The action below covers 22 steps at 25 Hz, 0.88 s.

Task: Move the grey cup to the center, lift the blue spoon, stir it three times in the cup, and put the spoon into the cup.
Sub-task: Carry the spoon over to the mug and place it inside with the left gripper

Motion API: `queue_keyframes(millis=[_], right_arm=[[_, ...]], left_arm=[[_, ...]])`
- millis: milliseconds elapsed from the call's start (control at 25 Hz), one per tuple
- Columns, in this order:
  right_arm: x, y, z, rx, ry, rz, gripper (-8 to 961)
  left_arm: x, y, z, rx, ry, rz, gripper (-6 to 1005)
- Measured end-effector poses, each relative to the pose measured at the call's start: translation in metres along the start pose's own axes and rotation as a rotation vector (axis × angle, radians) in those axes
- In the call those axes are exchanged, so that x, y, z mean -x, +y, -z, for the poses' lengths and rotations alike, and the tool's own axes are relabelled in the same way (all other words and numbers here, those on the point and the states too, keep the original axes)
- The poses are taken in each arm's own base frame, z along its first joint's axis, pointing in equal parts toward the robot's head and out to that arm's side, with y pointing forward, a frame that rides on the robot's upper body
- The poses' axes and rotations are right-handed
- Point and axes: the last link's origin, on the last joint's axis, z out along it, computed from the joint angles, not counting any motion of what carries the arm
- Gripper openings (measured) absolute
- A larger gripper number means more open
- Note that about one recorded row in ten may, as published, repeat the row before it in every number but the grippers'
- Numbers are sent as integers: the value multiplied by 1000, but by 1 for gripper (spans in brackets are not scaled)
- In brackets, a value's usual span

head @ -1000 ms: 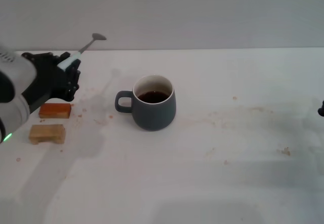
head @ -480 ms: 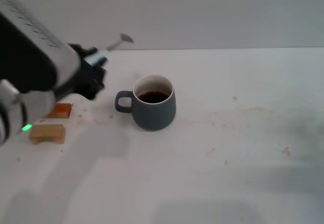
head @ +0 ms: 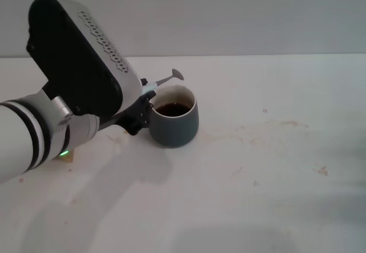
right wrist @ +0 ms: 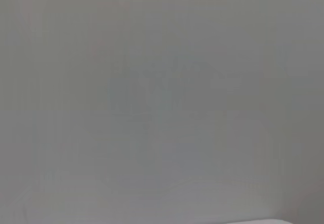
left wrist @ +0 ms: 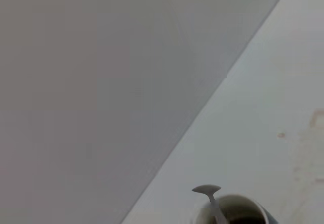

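The grey cup (head: 174, 117) stands near the middle of the white table with dark liquid inside. My left gripper (head: 144, 97) is shut on the blue spoon (head: 166, 80), just left of the cup and hiding its handle. The spoon slants up to the right, its metal bowl above the cup's far rim, clear of the liquid. In the left wrist view the spoon (left wrist: 210, 196) points over the cup (left wrist: 238, 213). My right gripper is out of view.
My left arm's large black and white body (head: 68, 87) covers the table's left side. Faint stains mark the table (head: 274, 150) right of the cup. A grey wall rises behind the table's far edge.
My left arm has swung to the right with the spoon, from the far left to beside the cup. It now hides the cup's handle and two blocks that showed at the left.
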Motion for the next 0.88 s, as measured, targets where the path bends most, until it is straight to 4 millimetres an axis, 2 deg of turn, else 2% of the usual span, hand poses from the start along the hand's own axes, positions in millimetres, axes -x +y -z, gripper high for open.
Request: queue_keyframes(millis=[600, 880], right_arm=[[0, 0, 0, 1, 1, 1, -1], [0, 1, -1, 3, 0, -1, -1]], left_arm=[[13, -3, -5, 16, -66, 5, 172], [19, 0, -16, 42, -97, -4, 172]])
